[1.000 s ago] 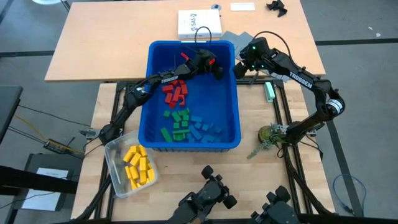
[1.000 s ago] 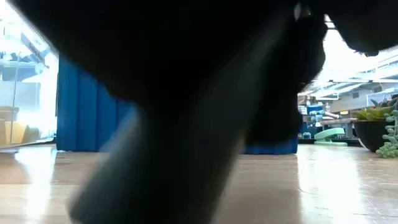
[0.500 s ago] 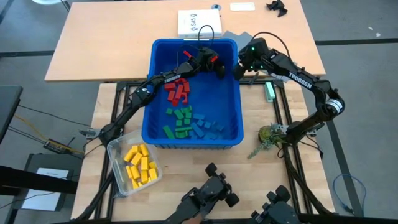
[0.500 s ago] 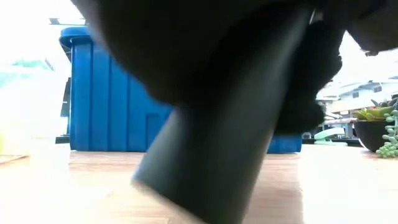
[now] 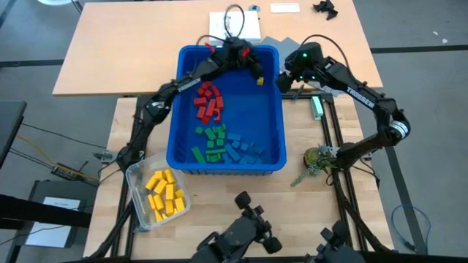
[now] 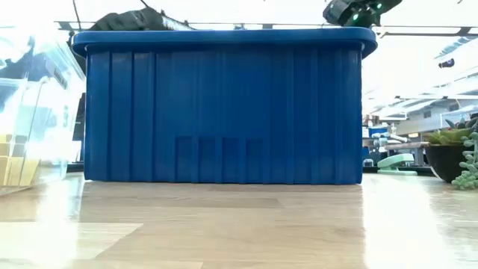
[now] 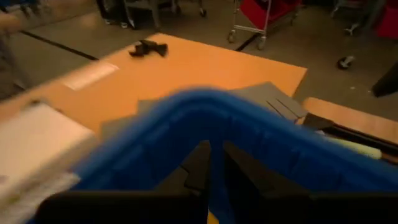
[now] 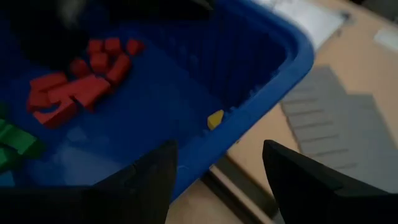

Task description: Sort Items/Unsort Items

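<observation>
Wooden tabletop fills the high view, with the blue bin point(image 5: 228, 109) at centre. One yellow block point(image 5: 259, 81) lies below my left gripper point(image 5: 257, 77) at the bin's upper right; the gripper has lifted since a second ago. Right gripper point(image 5: 284, 82) waits open beside the rim.

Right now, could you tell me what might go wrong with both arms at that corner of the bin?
1. The left gripper and the open right gripper crowd the same far corner of the blue bin; they could collide.
2. The right gripper hangs over the bin's rim and might strike it if lowered.
3. A yellow block shows by the wall there; whether it is gripped is unclear, so it could slip.
</observation>
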Available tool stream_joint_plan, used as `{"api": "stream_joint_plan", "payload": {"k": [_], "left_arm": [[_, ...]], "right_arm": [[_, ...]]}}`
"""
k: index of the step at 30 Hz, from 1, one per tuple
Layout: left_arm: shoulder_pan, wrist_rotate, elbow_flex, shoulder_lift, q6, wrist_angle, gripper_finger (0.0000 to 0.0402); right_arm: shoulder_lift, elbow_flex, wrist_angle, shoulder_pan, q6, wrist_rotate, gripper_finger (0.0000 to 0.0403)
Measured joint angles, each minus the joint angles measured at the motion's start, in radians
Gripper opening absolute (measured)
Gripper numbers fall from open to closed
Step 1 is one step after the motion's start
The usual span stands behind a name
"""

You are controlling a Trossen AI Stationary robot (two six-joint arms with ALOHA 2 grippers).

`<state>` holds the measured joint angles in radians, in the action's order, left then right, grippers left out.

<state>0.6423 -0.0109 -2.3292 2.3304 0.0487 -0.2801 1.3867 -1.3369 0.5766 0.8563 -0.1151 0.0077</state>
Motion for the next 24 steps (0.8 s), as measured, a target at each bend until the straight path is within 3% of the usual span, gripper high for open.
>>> {"api": "stream_joint_plan", "payload": {"k": [7, 15, 19, 24], "left_arm": [[-0.009, 0.097, -0.001, -0.235, 0.108, -0.243, 0.0050], [0.013, 0.198, 0.025, -0.469, 0.160, -0.433, 0.0050], [0.021, 0.201, 0.114, -0.578, 0.158, -0.480, 0.0050], [0.026, 0.213, 0.345, -0.774, 0.132, -0.448, 0.0050]], "right_arm": [[-0.072, 0.000, -0.080, -0.060, -0.095, -0.003, 0.0235], [-0.043, 0.000, -0.173, -0.137, -0.180, 0.016, 0.0230], [-0.023, 0.000, -0.184, -0.158, -0.181, 0.024, 0.0230], [0.041, -0.039, -0.174, -0.183, -0.177, 0.024, 0.0229]]}}
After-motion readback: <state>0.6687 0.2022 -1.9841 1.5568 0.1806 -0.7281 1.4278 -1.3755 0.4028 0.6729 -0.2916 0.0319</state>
